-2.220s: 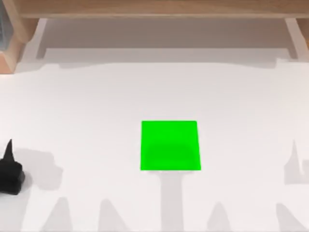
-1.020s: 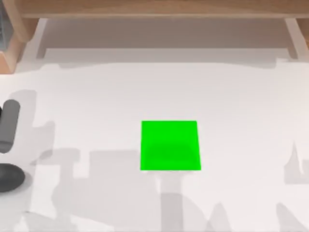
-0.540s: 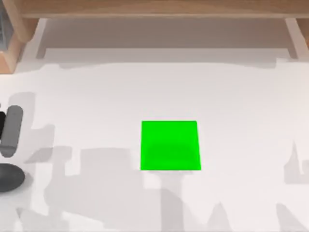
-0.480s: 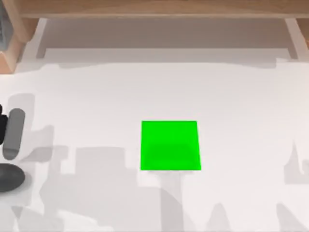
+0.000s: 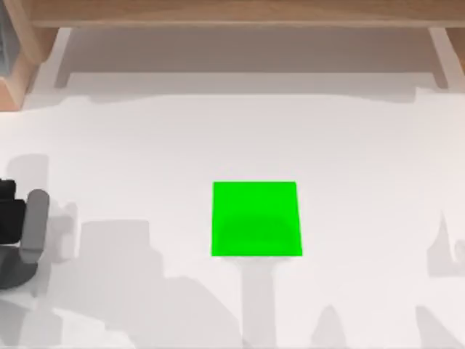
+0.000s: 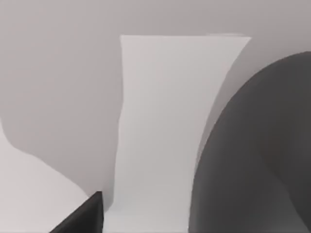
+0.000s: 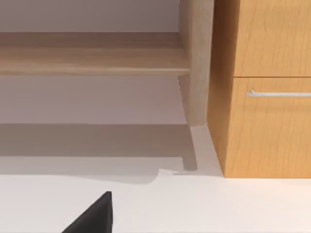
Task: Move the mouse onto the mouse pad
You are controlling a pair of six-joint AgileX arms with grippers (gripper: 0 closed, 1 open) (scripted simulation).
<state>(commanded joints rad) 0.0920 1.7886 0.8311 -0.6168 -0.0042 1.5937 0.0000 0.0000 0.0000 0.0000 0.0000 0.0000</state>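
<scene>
The mouse [image 5: 11, 277] is a dark grey dome at the table's far left edge, near the front. In the left wrist view the mouse [image 6: 257, 160] looms close. My left gripper [image 5: 23, 224], with its light grey bar and black body, hovers just behind the mouse and overlaps its back edge. The bright green mouse pad [image 5: 256, 219] lies flat in the middle of the table, far to the right of the mouse. A black tip of my right gripper [image 7: 92, 217] pokes into the right wrist view.
A wooden shelf [image 5: 232, 14] runs along the back of the table. The right wrist view faces a wooden cabinet with a drawer handle [image 7: 279, 93]. White tabletop [image 5: 145, 160] stretches between the mouse and the pad.
My left gripper has moved toward the table's front and slightly right, from behind the mouse to over its back edge. The mouse and pad have not moved.
</scene>
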